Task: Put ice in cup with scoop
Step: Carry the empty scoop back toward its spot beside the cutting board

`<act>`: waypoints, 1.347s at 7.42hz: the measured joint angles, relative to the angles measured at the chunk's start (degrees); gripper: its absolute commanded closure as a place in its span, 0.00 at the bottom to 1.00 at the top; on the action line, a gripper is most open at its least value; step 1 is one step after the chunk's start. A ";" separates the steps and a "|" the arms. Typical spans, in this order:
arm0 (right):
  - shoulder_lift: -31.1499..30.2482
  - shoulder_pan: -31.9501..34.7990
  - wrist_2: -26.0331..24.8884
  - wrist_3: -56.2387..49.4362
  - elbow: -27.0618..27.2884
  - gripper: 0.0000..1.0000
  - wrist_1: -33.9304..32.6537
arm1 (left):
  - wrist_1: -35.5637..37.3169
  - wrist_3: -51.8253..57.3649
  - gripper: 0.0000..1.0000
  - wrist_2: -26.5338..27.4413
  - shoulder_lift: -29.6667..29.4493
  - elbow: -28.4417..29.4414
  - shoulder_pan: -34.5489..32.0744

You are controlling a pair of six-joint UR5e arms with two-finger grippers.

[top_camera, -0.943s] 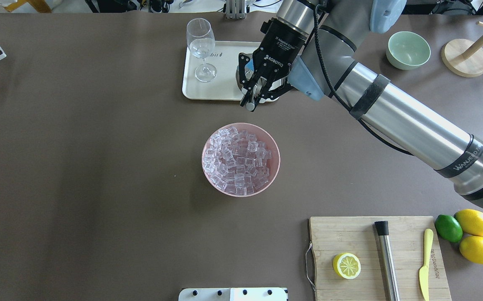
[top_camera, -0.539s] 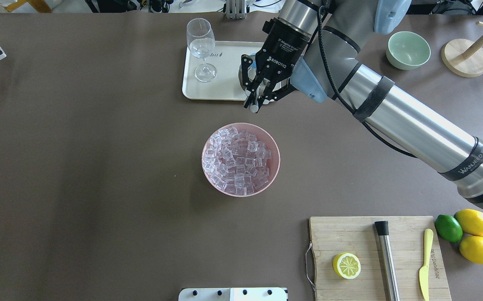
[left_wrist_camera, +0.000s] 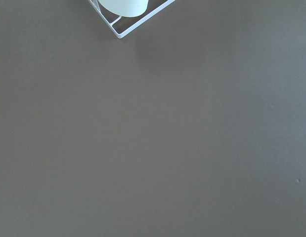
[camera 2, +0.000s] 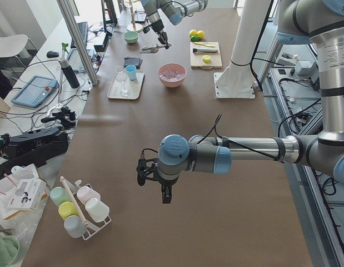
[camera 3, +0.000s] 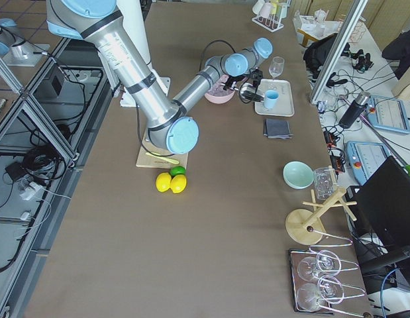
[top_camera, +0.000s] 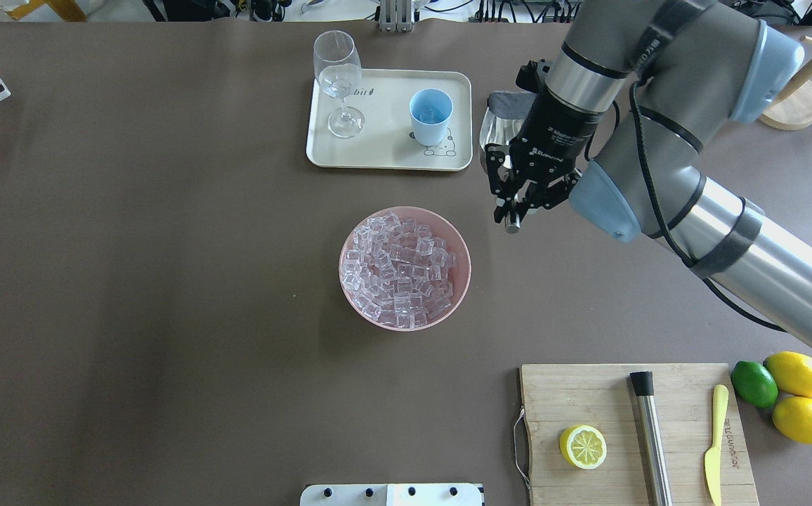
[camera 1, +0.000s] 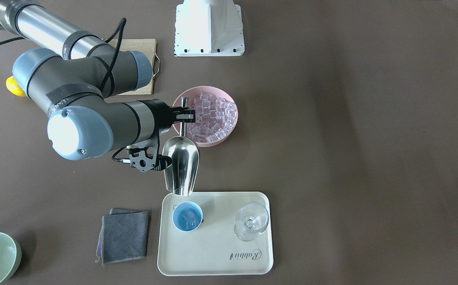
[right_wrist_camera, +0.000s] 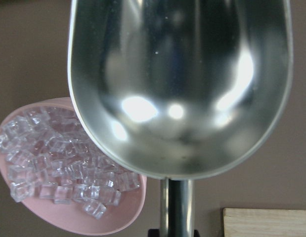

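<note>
My right gripper (top_camera: 518,205) is shut on the thin handle of the steel scoop (top_camera: 494,130) and holds it above the table, just right of the tray. In the front-facing view the scoop (camera 1: 180,166) hangs mouth-down between the pink bowl and the tray, its lip near the tray's edge. In the right wrist view the scoop (right_wrist_camera: 180,84) is empty. The light-blue cup (top_camera: 430,114) stands on the tray with a few ice cubes in it (camera 1: 188,217). The ice (top_camera: 402,270) fills the pink bowl (top_camera: 344,277). My left gripper (camera 2: 163,193) hovers far off over bare table; I cannot tell its state.
The cream tray (top_camera: 378,151) also holds a wine glass (top_camera: 339,77). A grey cloth (camera 1: 124,235) lies beside the tray. A cutting board (top_camera: 588,400) with a lemon half, a steel cylinder and a knife lies at the front right. A cup rack (left_wrist_camera: 138,19) is near the left wrist.
My right gripper has swung with the scoop from over the cup to the right of the tray and nearer the robot. The cup is now uncovered.
</note>
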 measured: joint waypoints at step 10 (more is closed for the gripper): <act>-25.11 -10.05 -16.54 -1.20 12.42 1.00 9.78 | -0.02 0.00 0.02 0.00 0.31 -0.13 -0.09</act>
